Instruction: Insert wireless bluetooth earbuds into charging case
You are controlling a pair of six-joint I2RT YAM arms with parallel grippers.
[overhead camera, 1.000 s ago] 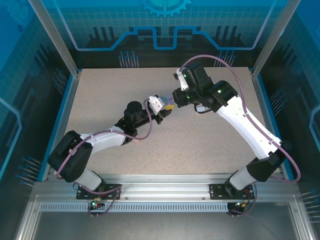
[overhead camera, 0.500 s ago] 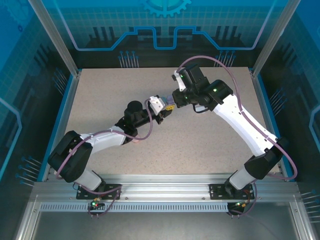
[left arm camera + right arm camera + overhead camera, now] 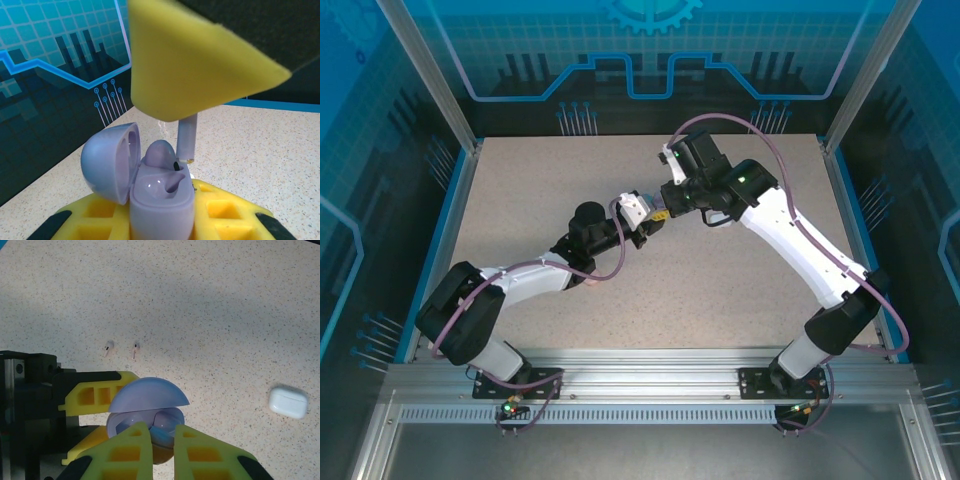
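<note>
The right end effector (image 3: 162, 440) is clenched on a purple earbud (image 3: 187, 140). In the left wrist view its yellow pad fills the upper middle of the frame, and the earbud's stem hangs straight down from under it. The stem tip is at the mouth of the purple charging case (image 3: 160, 195), just right of centre. Whether it touches the case cannot be told.

The left end effector (image 3: 162, 222) is grasping that case from below. Its yellow fingers (image 3: 227, 215) flank the case body at the bottom edge of the frame. The lid (image 3: 107, 160) is swung open to the left. A rounded purple shape (image 3: 159, 151), apparently another earbud, sits in the case behind the stem.

In the top external view the two end effectors meet near the middle of the surface (image 3: 520, 180), the left (image 3: 645, 225) just below and left of the right (image 3: 663, 208).

In the right wrist view, two tiny pale earbuds (image 3: 108, 347) lie side by side on the speckled surface above the open case. A white charging case (image 3: 288, 402), closed, rests well apart at the right edge.
</note>
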